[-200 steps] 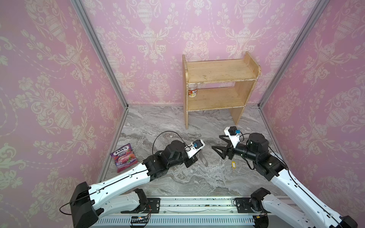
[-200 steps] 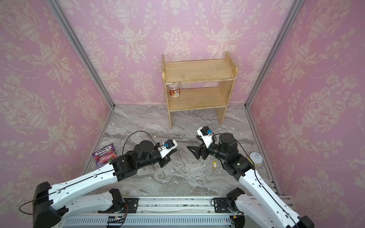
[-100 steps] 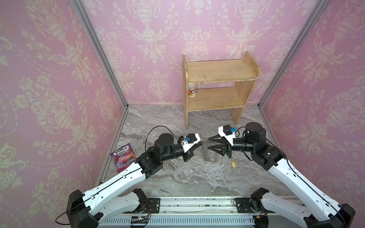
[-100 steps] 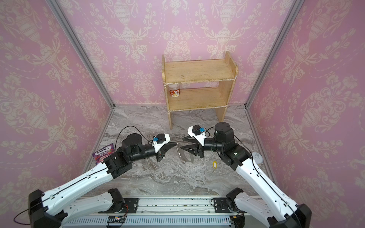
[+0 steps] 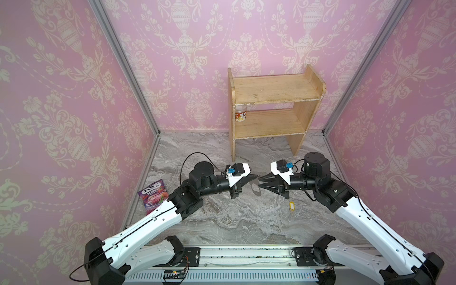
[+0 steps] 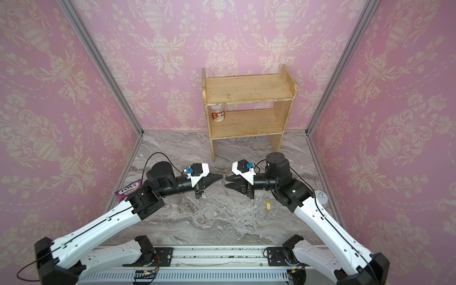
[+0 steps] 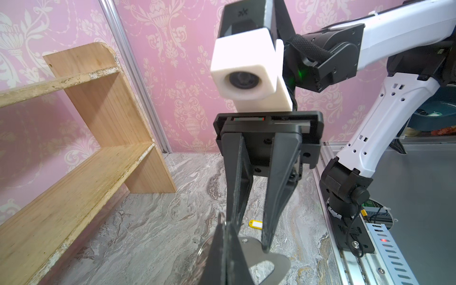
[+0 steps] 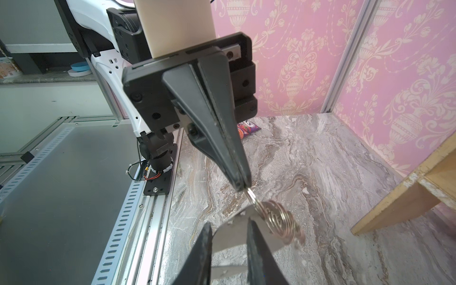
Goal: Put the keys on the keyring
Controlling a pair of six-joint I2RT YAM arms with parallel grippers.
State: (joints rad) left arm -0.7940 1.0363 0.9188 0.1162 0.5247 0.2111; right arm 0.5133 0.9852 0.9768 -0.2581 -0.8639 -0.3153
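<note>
The keyring [image 5: 255,188] is a flat grey metal plate that hangs in the air over the marble floor. My left gripper [image 5: 256,176] is shut on one of its small rings [image 8: 251,193], and the other rings [image 8: 278,217] bunch along the plate's edge. My right gripper [image 5: 261,182] faces it tip to tip. Its jaws stand narrowly apart at the plate [image 8: 232,232], with one finger [image 8: 254,241] across the plate's face. The keys' yellow tag [image 5: 292,206] lies on the floor below the right gripper, also in the left wrist view [image 7: 256,224].
A wooden two-level shelf [image 5: 271,98] stands against the back wall, with a small jar [image 5: 240,114] on its lower board. A purple candy bag [image 5: 154,196] lies by the left wall. A white round object [image 6: 320,196] sits by the right wall.
The left gripper has lifted the keyring higher in the air. The right gripper has come in to meet it, and its jaws have narrowed at the plate.
</note>
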